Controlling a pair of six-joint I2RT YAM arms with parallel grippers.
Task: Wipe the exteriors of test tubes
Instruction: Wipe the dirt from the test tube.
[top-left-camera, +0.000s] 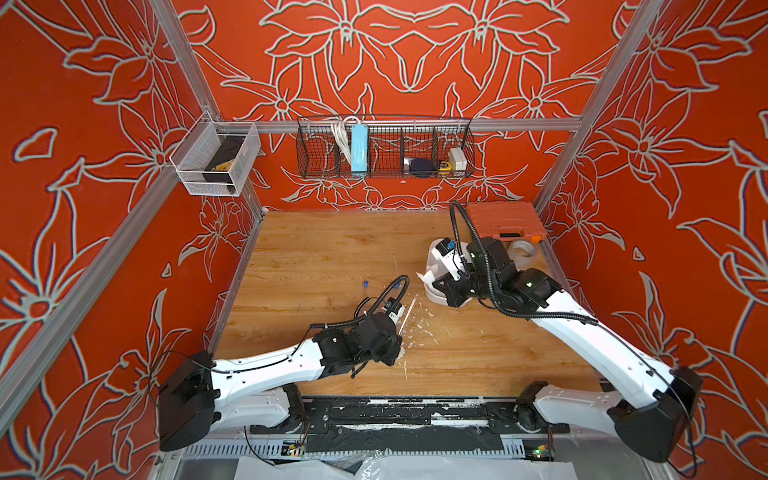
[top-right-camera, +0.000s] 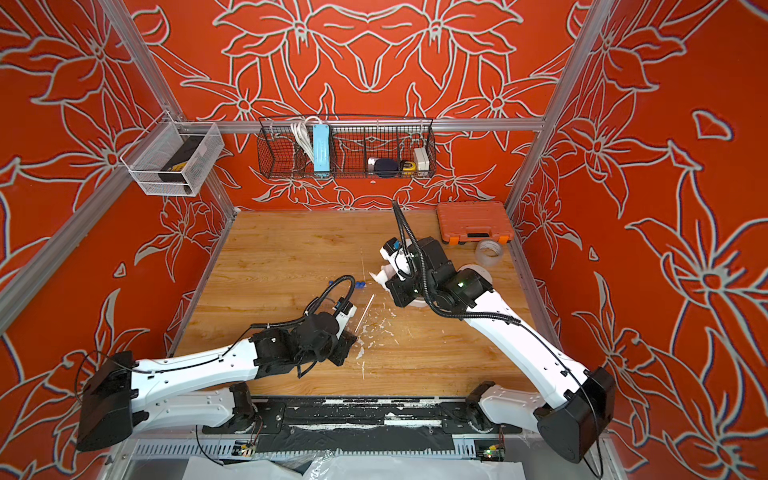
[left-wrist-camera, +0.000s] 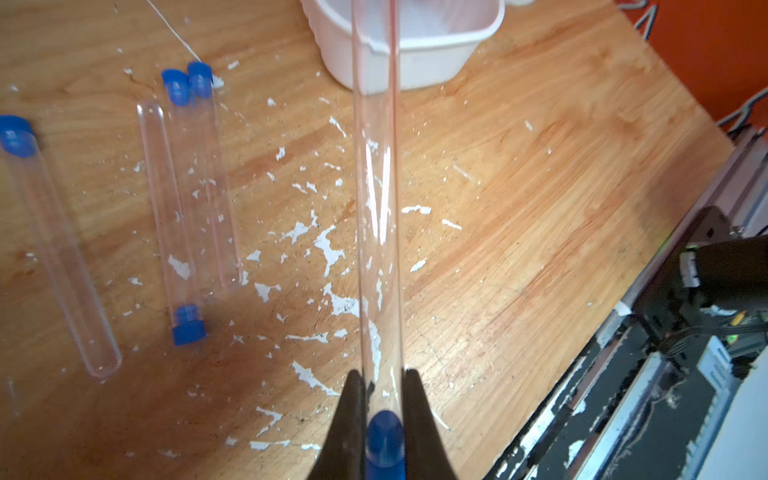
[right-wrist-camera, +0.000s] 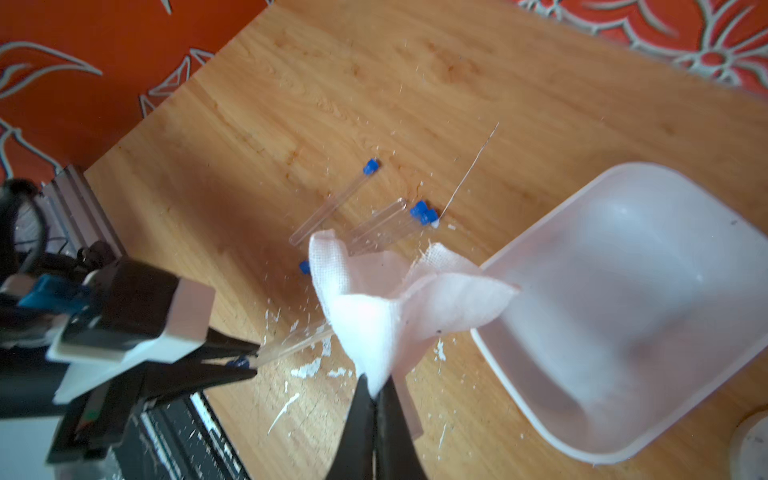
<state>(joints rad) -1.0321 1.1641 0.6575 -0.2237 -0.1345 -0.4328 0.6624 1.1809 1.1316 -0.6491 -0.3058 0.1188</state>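
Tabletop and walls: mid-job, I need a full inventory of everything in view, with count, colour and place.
clear plastic test tubes with blue caps: five; four lying on the table, one held at its capped end
white gauze cloth: one, in the right hand
translucent white plastic tub: one, on the table by the right arm
white scraps: many, mid-table
orange plastic tool case: one, back right corner
clear tape roll: one, before the case
black wire basket: one, back wall, holding a light-blue power strip
white mesh basket: one, left wall
wooden table: one, light brown
left hand: black, shut on a tube
right hand: black, shut on the cloth
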